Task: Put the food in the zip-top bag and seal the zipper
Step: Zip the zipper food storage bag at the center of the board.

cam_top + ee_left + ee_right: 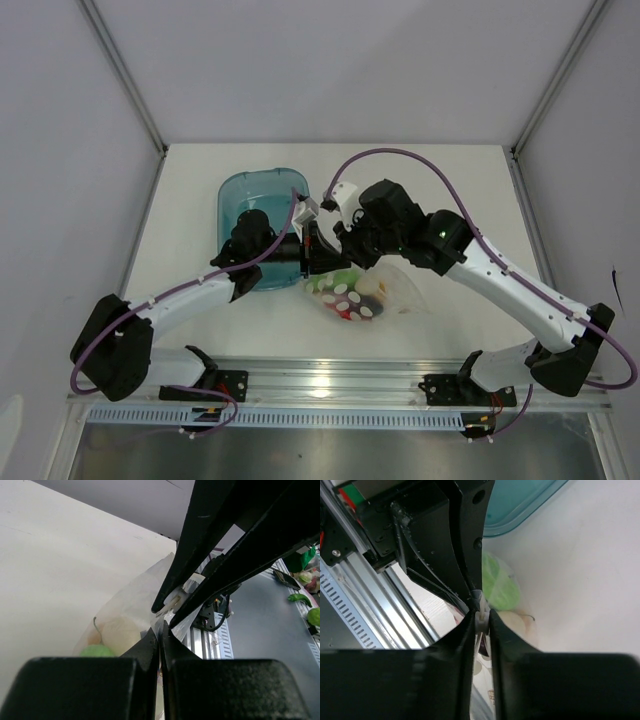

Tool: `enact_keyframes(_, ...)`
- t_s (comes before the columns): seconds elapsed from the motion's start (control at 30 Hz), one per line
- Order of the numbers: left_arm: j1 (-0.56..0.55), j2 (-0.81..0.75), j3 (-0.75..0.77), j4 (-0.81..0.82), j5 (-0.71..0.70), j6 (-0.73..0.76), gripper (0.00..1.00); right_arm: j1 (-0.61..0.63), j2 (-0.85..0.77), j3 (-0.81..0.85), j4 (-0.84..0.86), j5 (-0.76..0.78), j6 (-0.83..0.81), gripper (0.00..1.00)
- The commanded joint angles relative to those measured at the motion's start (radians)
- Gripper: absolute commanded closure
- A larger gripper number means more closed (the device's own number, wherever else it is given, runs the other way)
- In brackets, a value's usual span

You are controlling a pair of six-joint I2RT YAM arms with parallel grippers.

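Crinkly plastic of the zip-top bag (378,290), lying full of food (345,293) beside the teal tub (250,195), is pinched at its mouth by both left gripper (160,632) and right gripper (481,616), so slipping film could, I reckon, leave the zipper gaping.

Clear white-dotted zip-top bag (398,290), crinkled, lying mid-table, food (345,290) inside, light green pod (97,651), white ball (120,632), zipper (480,616) edge pinched upright
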Motion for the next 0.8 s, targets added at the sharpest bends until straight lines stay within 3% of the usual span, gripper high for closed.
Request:
enact_keyframes(0.0,-0.007,-0.035,0.01,0.053,0.017,-0.004,0.99,-0.005,-0.021,-0.017,0.039,0.01,0.001,0.88)
enact_keyframes(0.07,-0.007,-0.04,0.006,0.064,0.018,-0.007,0.99,-0.008,-0.029,-0.027,0.056,0.018,0.002,1.0)
enact_keyframes(0.23,-0.003,-0.044,-0.014,0.097,0.015,-0.031,0.99,-0.037,-0.052,-0.037,0.065,0.019,-0.002,1.0)
enact_keyframes(0.47,0.02,-0.072,-0.096,0.272,-0.006,-0.146,0.99,-0.081,-0.102,-0.107,0.063,-0.011,0.007,1.0)
enact_keyframes(0.7,0.026,-0.055,-0.119,0.317,0.037,-0.182,0.99,-0.098,-0.153,-0.156,0.083,-0.126,0.007,1.0)
enact_keyframes(0.73,0.025,-0.048,-0.11,0.327,0.038,-0.188,0.96,-0.098,-0.151,-0.158,0.082,-0.143,0.004,1.0)
enact_keyframes(0.77,0.026,-0.049,-0.11,0.326,0.034,-0.186,0.82,-0.097,-0.15,-0.158,0.082,-0.163,-0.002,1.0)
